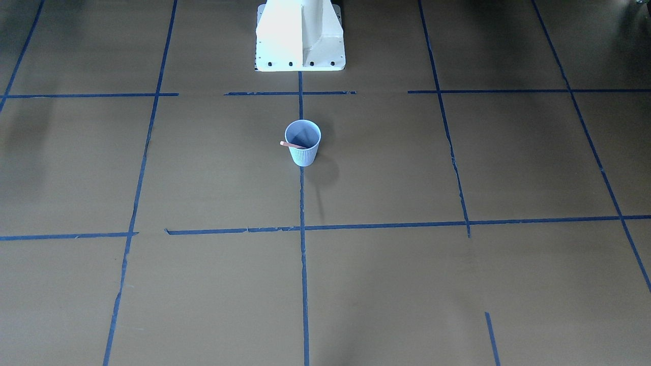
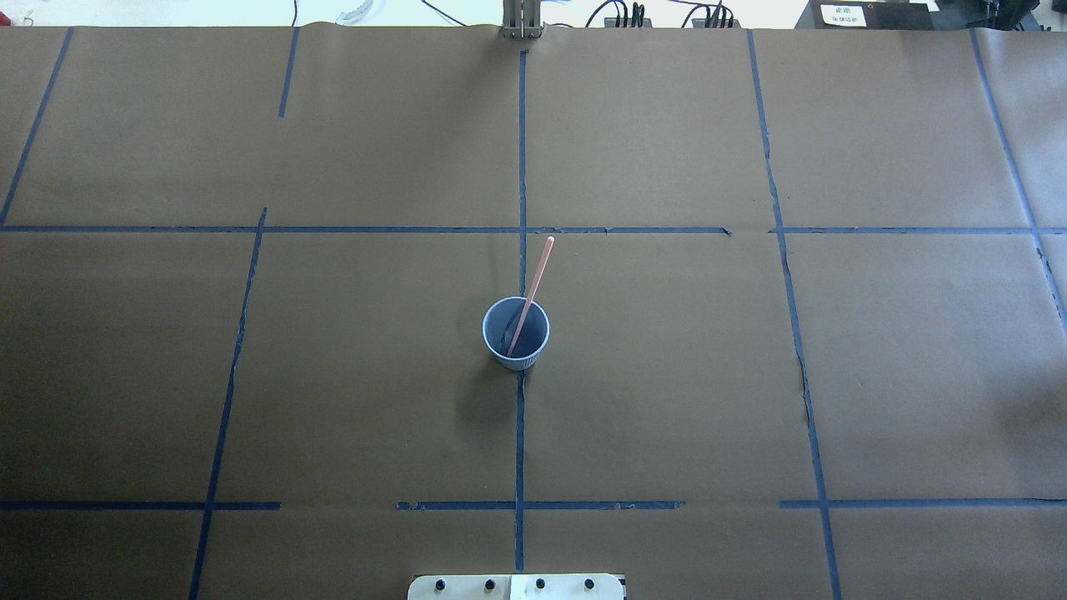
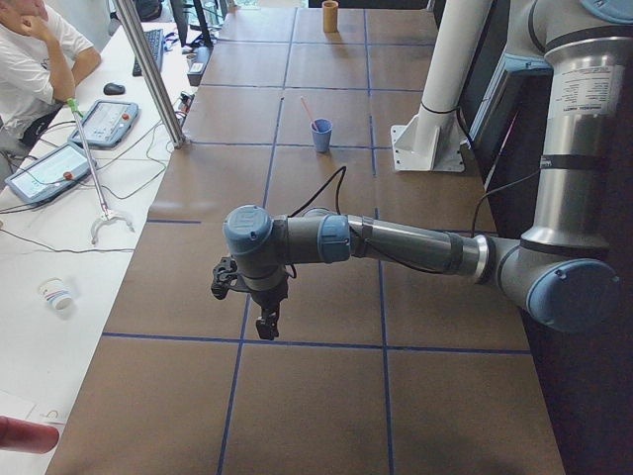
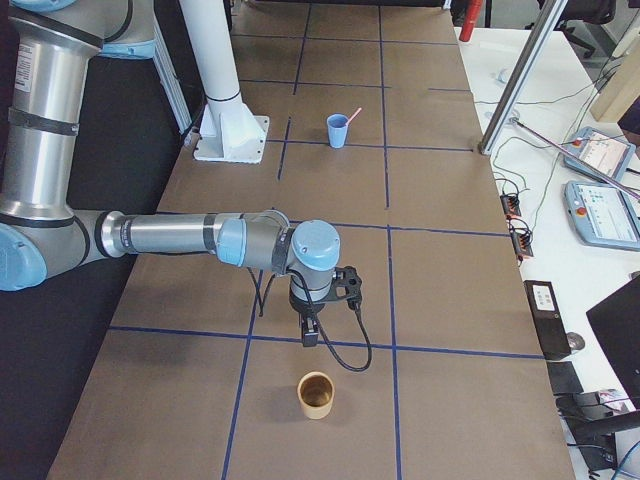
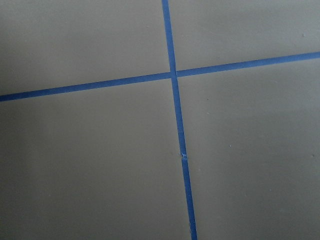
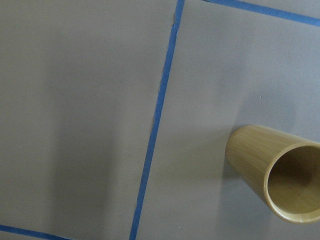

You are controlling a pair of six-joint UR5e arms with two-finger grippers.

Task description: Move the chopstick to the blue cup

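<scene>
Brown-papered table [image 2: 667, 375] | chopstick [image 2: 533, 279] stands tilted inside blue cup [image 2: 521, 360], upper end leaning past the rim | left gripper [image 3: 265, 327] and right gripper [image 4: 310, 336]: well apart from cup, jaw opening cannot be told | risk: overhanging stick could tip the light cup if bumped.

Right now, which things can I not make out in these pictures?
Left tool: only in the exterior left view, too small; open or shut, cannot tell.
Right tool: only in the exterior right view, same doubt.
Bamboo cup: right wrist view, cut off by the right edge.
</scene>
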